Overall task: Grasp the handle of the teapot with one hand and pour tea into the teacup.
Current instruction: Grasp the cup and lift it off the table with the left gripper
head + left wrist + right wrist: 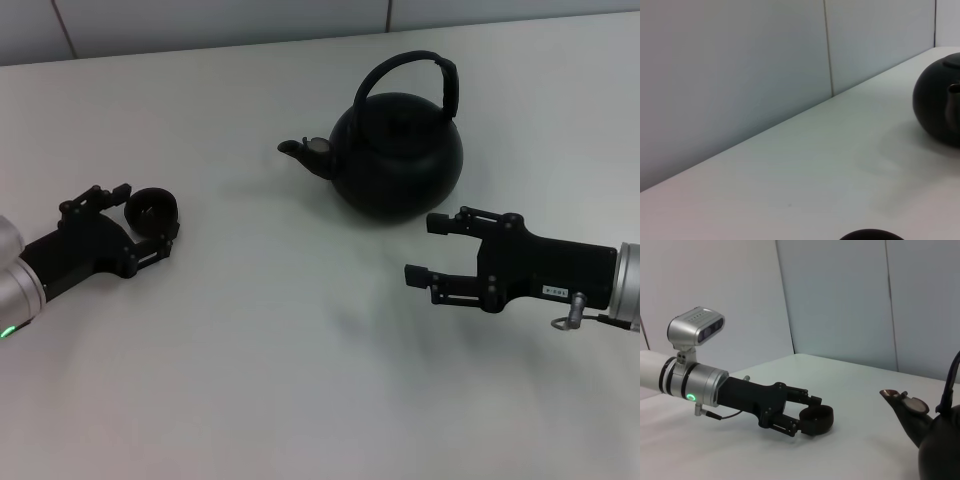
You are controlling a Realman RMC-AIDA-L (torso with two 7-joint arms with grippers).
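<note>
Here, the left gripper (150,222) lies low on the left side of a white table (300,380), its black fingers (812,401) closed around the teacup (152,208), a tiny dark round cup held upright at table level. From the right wrist view the same cup (816,420) sits between those fingers, with the left arm's silver wrist and its camera behind. The right gripper (432,248) hovers on the right side, nearer than the teapot (400,155), with its two fingers spread wide and holding nothing; the fingertips sit just near of the pot's body, apart from it. The teapot is a large round matte-black pot standing upright toward the far middle of the table, its short spout (298,150) pointing left toward the cup but well apart from it. The handle (425,68) arches tall over the pot's top, untouched. A pale panelled wall (740,65) rises behind the table's far edge.
</note>
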